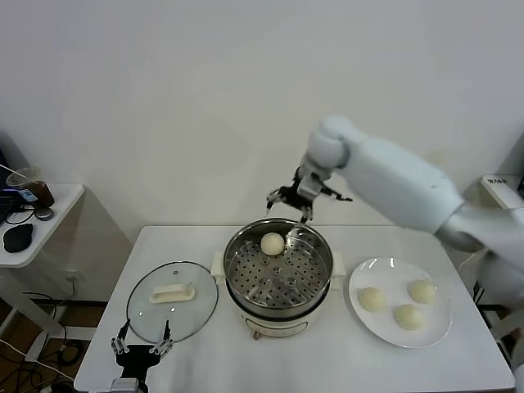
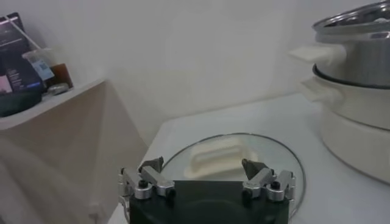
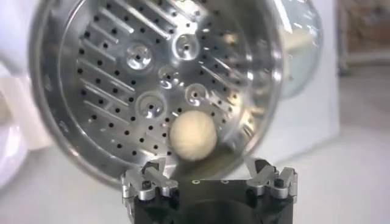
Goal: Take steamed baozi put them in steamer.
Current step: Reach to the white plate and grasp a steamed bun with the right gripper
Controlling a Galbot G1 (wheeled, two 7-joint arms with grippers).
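Observation:
The steel steamer (image 1: 315, 282) stands on its cream pot base at the table's middle. One cream-white baozi (image 1: 272, 242) lies on the perforated floor near the far rim, also seen as the baozi (image 3: 192, 136) inside the steamer (image 3: 103, 115). Above that far rim hangs my right gripper (image 1: 288, 201), open and holding nothing, with the bun lying free below it. Three more baozi (image 1: 372, 299) (image 1: 422, 291) (image 1: 408, 316) rest on the white plate (image 1: 364, 321) to the right. At the table's front left corner sits my left gripper (image 1: 142, 345), open and idle; in its own view the left gripper (image 2: 203, 171) faces the lid.
A glass lid with a white handle (image 1: 171, 293) lies flat left of the steamer, the same lid (image 2: 214, 157) in front of the left gripper. A side table (image 1: 37, 225) with a cup and dark items stands at far left.

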